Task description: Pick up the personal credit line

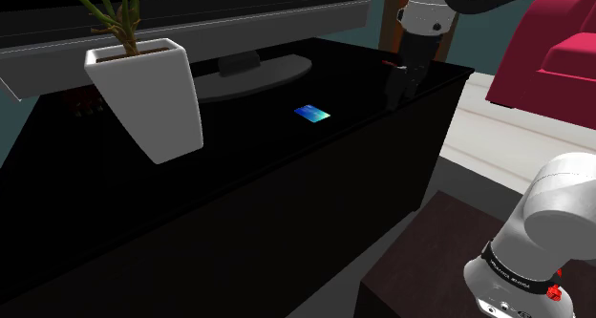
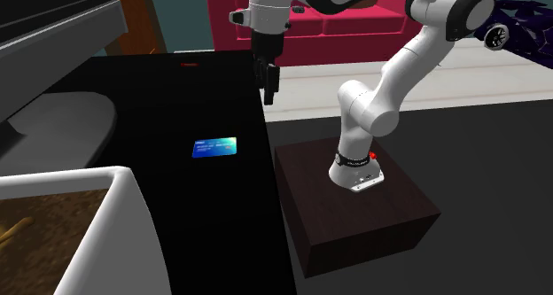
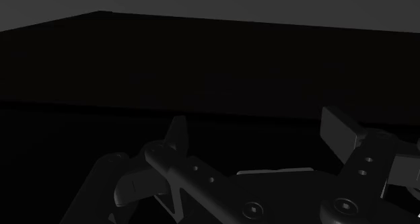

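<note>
A small blue-green card (image 1: 312, 114) lies flat on the black cabinet top (image 1: 239, 163), in front of the TV base. In the second exterior view the card (image 2: 215, 147) sits near the cabinet's right edge. My black gripper (image 1: 396, 85) hangs pointing down over the cabinet's edge, to the right of the card in the shoulder view and apart from it. From the second exterior view the gripper (image 2: 268, 88) is beyond the card, at the cabinet's edge. In the wrist view the gripper (image 3: 259, 132) is open, its fingers (image 3: 338, 128) standing wide apart with nothing between them over a dark surface.
A white planter (image 1: 148, 96) with green stems stands on the cabinet at the shoulder view's left. The TV's grey base (image 1: 253, 77) is behind the card. A red sofa (image 2: 328, 19) stands beyond the arm. The dark stand box (image 2: 354, 205) sits beside the cabinet.
</note>
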